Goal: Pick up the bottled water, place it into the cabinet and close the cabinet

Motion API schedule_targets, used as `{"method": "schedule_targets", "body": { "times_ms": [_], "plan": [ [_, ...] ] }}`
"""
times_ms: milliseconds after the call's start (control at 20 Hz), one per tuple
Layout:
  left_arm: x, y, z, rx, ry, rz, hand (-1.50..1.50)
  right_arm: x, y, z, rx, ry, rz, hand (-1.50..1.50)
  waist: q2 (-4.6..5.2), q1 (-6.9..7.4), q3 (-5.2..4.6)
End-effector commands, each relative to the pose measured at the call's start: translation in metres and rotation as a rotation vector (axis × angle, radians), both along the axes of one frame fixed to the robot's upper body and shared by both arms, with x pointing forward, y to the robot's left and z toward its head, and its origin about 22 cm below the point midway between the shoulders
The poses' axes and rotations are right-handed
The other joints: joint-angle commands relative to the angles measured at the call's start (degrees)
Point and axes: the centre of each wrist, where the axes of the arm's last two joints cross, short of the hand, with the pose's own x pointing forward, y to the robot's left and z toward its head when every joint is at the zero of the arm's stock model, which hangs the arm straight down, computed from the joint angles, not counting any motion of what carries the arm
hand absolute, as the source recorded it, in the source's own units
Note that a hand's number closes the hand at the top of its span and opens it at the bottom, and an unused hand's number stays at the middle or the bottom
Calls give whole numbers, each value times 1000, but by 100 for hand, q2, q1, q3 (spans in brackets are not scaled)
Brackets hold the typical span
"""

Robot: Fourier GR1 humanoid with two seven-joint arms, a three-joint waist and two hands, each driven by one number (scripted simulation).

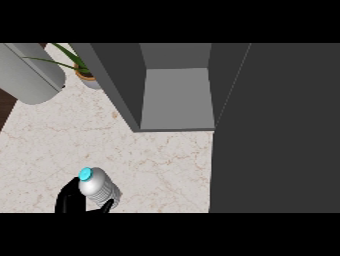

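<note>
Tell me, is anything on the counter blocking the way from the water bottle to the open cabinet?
Nothing visible. The robot hand curls round the bottled water, and only bare counter lies between it and the open cabinet.

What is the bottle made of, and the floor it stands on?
The bottle looks like clear plastic: pale, see-through grey with shiny spots, and a bright blue cap that looks like plastic too. It stands on a counter, not a floor; the counter looks like polished stone, maybe marble, cream with thin brown veins.
</note>
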Motion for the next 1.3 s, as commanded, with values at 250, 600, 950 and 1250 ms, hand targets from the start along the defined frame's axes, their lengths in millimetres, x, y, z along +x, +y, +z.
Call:
{"method": "schedule_targets", "body": {
  "times_ms": [250, 600, 950, 1250],
  "plan": [
    [51, -32, 12, -11, -56, -130, 150, 4, 5, 19, 33, -48, 1, -150, 80, -71, -177],
    [87, -57, 37, -85, -37, -221, 150, -1, -6, 23, 24, -21, 3, -150, 53, -31, -163],
    [104, -92, 67, -97, -44, -257, 150, 4, 4, 31, 29, -35, -5, -150, 53, -3, -165],
    [130, -128, 119, 56, -96, -268, 150, 9, 9, 20, 36, -26, -5, -150, 53, -1, -164]
  ]
}}
